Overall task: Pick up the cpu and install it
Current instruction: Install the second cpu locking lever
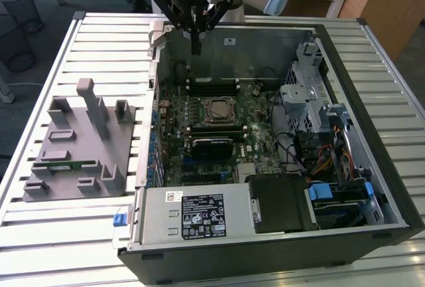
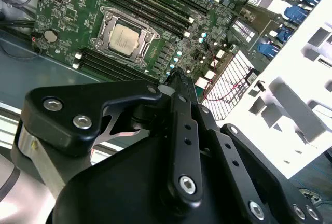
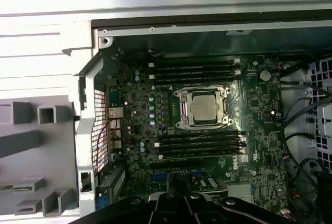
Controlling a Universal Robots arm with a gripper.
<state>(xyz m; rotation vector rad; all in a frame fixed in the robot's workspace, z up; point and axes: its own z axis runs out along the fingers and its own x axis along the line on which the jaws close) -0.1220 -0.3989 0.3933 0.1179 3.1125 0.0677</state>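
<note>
The cpu (image 1: 218, 109) is a pale silver square lying flat inside the metal socket frame on the green motherboard (image 1: 255, 124), in the middle of the open computer case. It also appears in both wrist views as the cpu (image 2: 124, 37) (image 3: 204, 107), ringed by its socket frame. My gripper (image 1: 196, 46) hangs above the case's far wall, well above and beyond the cpu. Its black fingers (image 2: 182, 97) are pressed together with nothing between them.
A grey slotted fixture (image 1: 76, 147) stands on the slatted table (image 1: 40, 234) at the exterior view's left and holds a green memory stick (image 1: 66, 165). Inside the case are a silver power supply (image 1: 192, 214), a black block (image 1: 279, 200), a drive cage (image 1: 309, 94) and cables (image 1: 325, 154).
</note>
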